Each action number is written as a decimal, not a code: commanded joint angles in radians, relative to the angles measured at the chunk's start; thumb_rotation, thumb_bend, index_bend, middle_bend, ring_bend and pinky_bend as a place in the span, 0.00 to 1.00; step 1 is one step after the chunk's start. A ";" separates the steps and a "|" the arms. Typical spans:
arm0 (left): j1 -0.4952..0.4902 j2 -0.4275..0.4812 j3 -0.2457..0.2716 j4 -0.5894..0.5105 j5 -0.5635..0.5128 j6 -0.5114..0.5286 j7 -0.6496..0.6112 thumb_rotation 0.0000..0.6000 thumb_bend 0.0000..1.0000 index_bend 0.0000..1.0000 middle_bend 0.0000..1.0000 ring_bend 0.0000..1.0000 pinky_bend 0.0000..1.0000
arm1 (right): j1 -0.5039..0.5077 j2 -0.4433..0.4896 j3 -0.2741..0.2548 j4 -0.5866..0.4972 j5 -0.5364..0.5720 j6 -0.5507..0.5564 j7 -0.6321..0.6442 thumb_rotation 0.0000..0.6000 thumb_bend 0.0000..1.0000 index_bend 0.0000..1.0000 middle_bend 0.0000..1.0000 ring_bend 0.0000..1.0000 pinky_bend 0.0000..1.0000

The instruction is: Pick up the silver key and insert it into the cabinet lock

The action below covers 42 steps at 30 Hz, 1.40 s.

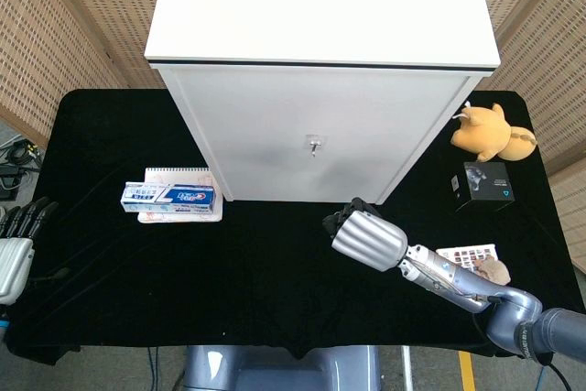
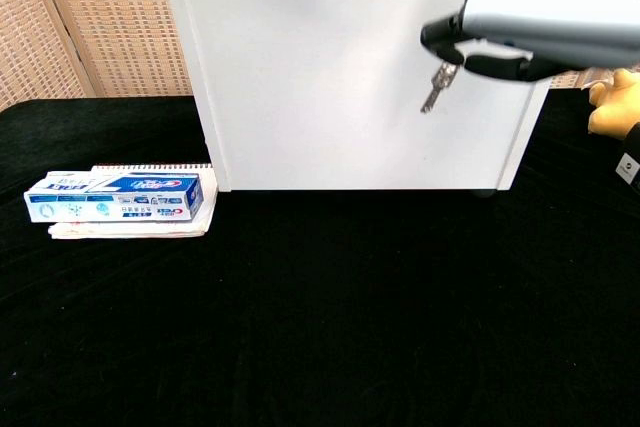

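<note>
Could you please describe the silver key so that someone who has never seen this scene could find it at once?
Start at the big white cabinet in the middle of the black table. In front of its door, the right hand pinches the silver key, which dangles from its fingertips. It is the only small metal thing in either hand.

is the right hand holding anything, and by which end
The right hand pinches the silver key by its top end; the blade hangs down free. The left hand holds nothing.

Toothpaste box (image 1: 171,196) on notebook (image 1: 179,175), left of cabinet (image 1: 320,125).
</note>
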 commanded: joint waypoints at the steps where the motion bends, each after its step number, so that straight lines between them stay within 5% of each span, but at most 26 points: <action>1: -0.001 0.000 0.000 0.000 0.000 -0.001 0.000 1.00 0.00 0.00 0.00 0.00 0.00 | 0.018 0.040 0.026 -0.036 -0.017 -0.008 -0.022 1.00 0.67 0.69 0.96 0.93 1.00; 11: -0.002 0.002 -0.003 0.000 -0.006 -0.005 -0.006 1.00 0.00 0.00 0.00 0.00 0.00 | 0.058 0.156 0.128 -0.175 0.021 -0.088 -0.091 1.00 0.66 0.70 0.96 0.93 1.00; 21: -0.003 0.002 -0.005 0.004 -0.012 -0.011 -0.009 1.00 0.00 0.00 0.00 0.00 0.00 | 0.109 0.183 0.221 -0.204 0.112 -0.215 -0.168 1.00 0.64 0.70 0.95 0.93 1.00; 42: -0.011 -0.007 -0.008 0.009 -0.028 -0.029 0.007 1.00 0.00 0.00 0.00 0.00 0.00 | 0.133 0.136 0.243 -0.152 0.148 -0.275 -0.213 1.00 0.62 0.71 0.95 0.93 1.00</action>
